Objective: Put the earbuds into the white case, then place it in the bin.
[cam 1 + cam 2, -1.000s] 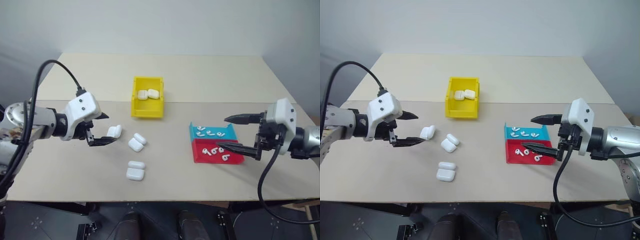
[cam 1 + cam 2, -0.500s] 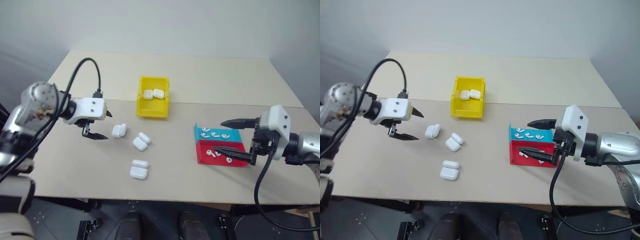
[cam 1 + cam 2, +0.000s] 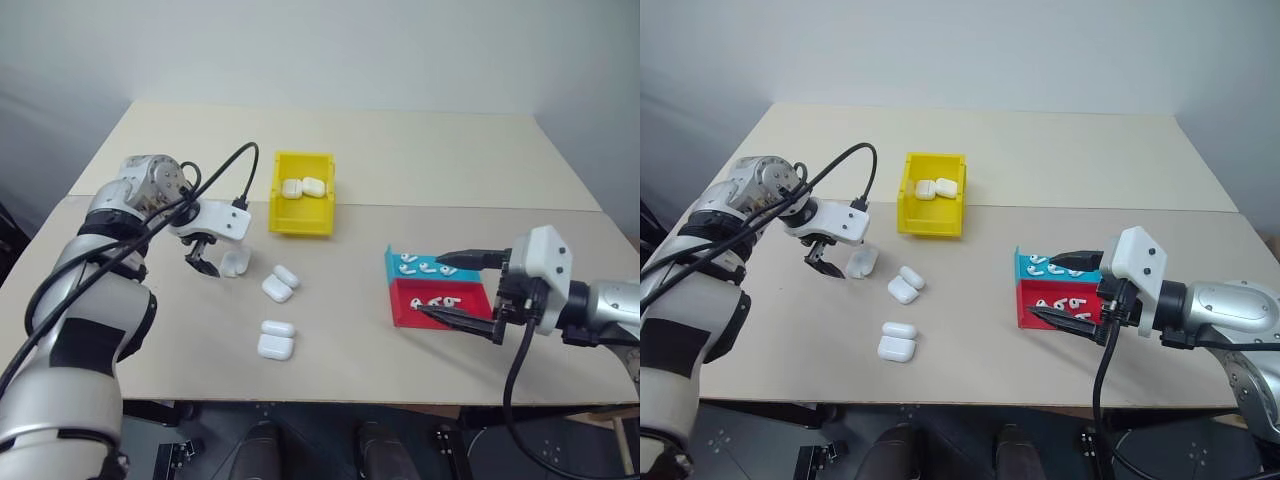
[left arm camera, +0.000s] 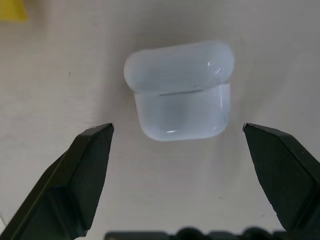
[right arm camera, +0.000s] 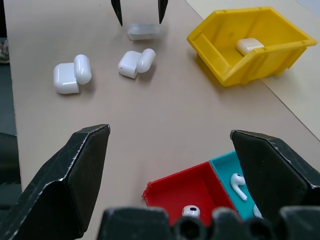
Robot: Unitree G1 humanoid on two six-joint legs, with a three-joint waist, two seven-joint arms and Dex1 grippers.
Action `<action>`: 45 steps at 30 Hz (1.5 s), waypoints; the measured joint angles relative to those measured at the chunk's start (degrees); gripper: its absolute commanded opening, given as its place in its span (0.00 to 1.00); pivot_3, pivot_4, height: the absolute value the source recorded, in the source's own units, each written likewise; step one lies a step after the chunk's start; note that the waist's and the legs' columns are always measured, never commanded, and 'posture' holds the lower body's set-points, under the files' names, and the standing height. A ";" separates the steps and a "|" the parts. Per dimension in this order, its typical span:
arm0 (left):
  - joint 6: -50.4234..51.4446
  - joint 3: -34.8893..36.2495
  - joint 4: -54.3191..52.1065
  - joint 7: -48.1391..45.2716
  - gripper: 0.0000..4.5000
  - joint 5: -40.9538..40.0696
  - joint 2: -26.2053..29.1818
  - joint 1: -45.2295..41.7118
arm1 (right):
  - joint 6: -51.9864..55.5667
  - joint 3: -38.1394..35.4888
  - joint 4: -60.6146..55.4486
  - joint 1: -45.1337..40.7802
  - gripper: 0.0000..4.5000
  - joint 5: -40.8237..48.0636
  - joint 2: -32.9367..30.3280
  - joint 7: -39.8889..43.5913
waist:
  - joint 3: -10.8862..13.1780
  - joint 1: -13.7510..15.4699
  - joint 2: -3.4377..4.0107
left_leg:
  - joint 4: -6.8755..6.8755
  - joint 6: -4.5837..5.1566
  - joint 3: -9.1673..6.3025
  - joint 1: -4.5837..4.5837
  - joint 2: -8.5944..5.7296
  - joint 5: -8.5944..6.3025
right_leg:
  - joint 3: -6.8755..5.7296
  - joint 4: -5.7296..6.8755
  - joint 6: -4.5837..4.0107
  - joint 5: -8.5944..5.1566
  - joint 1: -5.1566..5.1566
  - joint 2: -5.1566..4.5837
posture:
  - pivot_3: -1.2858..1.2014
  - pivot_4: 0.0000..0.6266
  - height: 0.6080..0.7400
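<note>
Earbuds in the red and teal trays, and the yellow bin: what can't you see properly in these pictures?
- Earbuds: too small in the head views to count for sure; the right hand hangs over some.
- Red tray: cut off by the picture's edge in the right wrist view, partly behind the fingers.
- Yellow bin: its near wall hides part of its floor.
- White case in the left wrist view: lid open, contents hidden.

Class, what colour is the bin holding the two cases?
The bin is bright yellow, clearest in the left eye view.
</note>
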 measured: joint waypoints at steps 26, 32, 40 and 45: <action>11.04 -2.21 2.25 6.44 0.61 9.27 -6.80 1.80 | 1.84 -3.96 -3.22 3.23 1.00 3.37 -0.52 -2.01 | -0.39 -0.66 0.60 | -0.02 0.10 -0.10 1.29 -0.06 0.07 | 0.06 0.19 0.04 0.02 1.17 0.05 | 0.52 0.24 1.00; 9.94 -2.02 1.74 6.61 0.61 9.23 -5.12 2.61 | 1.89 -3.32 -2.49 0.75 1.00 3.33 -0.52 -1.93 | -0.42 -1.48 0.64 | -0.02 0.22 -0.23 1.31 -0.10 0.16 | 0.15 0.19 0.14 0.01 1.16 0.15 | 0.52 0.24 1.00; 6.80 1.26 -0.20 8.43 0.61 7.64 0.78 4.38 | 1.89 0.42 1.81 -4.53 1.00 2.92 -0.75 -1.30 | -0.29 -2.04 0.45 | -0.05 0.24 -0.28 0.99 -0.08 0.16 | 0.19 0.17 -0.10 0.15 0.81 0.22 | 0.52 0.24 1.00; 6.99 12.67 -3.75 4.92 0.61 -3.64 5.66 5.56 | 1.87 0.56 3.37 -5.29 1.00 2.53 -0.84 -0.37 | -0.25 -1.10 0.36 | 0.04 0.24 -0.30 -0.04 -0.10 0.16 | 0.06 0.18 -0.04 0.17 -0.11 0.11 | 0.52 0.24 1.00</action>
